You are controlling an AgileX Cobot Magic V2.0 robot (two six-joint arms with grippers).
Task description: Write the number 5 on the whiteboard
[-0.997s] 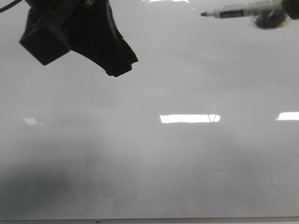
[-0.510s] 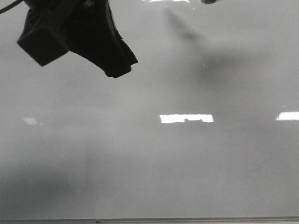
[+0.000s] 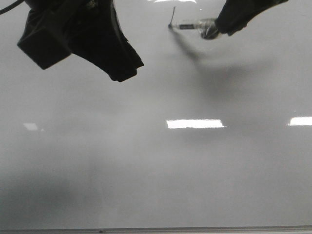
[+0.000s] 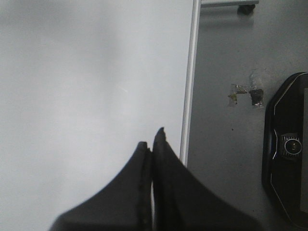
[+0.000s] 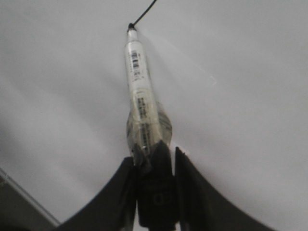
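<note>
Overhead, right gripper point(image 5: 155, 163) clamps marker point(image 5: 139, 91), tip touching whiteboard point(image 3: 156, 175).

Both arms were finished in matte black. The left tool point(image 3: 119, 73) was seen as a bulky, angular black housing with a boxy block at its left and a thin dark cable at the top corner. Its fingers point(image 4: 144, 192) tapered to narrow points. The right tool point(image 5: 154, 168) showed similar black, curved, tapering fingers.
</note>
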